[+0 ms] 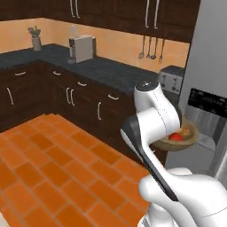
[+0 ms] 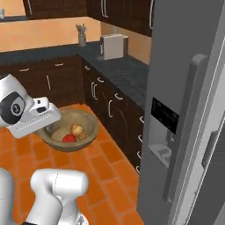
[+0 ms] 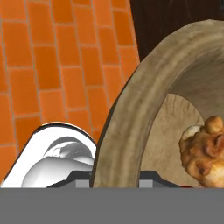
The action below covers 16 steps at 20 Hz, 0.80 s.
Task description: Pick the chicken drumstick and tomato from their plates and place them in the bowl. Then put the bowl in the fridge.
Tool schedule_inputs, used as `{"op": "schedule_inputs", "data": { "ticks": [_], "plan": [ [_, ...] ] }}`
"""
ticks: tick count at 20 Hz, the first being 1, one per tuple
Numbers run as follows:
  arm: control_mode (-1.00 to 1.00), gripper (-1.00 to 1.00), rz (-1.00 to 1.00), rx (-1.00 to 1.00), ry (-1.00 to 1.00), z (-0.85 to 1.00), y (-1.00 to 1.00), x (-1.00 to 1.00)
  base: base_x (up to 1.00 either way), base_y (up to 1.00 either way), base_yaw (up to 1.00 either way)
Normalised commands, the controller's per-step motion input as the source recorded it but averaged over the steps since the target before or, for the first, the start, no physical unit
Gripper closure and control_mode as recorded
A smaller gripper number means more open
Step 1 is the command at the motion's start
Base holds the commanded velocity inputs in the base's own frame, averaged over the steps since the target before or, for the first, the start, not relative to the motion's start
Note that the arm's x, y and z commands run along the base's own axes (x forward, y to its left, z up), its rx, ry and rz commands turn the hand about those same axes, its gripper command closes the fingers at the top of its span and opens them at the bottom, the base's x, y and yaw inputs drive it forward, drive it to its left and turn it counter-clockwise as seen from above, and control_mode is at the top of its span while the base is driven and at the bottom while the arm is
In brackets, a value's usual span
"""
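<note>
Left base view: the bowl point(image 1: 181, 136), carrying tomato point(image 1: 176, 136) and drumstick point(image 1: 187, 131), hangs just before the fridge point(image 1: 208, 84); open floor point(image 1: 53, 168) lies leftward.
Right base view: the bent arm holds the bowl above the tiles (one fridge door open).
Hand view: the gripper point(image 3: 114, 183), fingers shut, clamps the rim.

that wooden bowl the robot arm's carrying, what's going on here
The white arm's pincer is shut on the rim of the wooden bowl and holds it in the air above the orange tile floor. The tomato and the chicken drumstick already lie inside the bowl. The grey fridge stands close by with one door open, and the bowl has yet to go in.
</note>
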Motion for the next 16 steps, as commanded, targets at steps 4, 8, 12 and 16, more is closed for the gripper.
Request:
{"op": "schedule_inputs", "data": {
  "ticks": [4, 8, 12, 16],
  "plan": [
    [1.00, 1.00, 0.00, 0.00, 0.00, 0.00, 0.00, 0.00, 0.07, 0.09, -0.94],
    [1.00, 1.00, 0.00, 0.00, 0.00, 0.00, 0.00, 0.00, 0.33, 0.31, -0.89],
    [1.00, 1.00, 0.00, 0.00, 0.00, 0.00, 0.00, 0.00, 0.33, 0.72, -0.70],
    [1.00, 1.00, 0.00, 0.00, 0.00, 0.00, 0.00, 0.00, 0.31, 0.67, -0.72]
  ]
}}
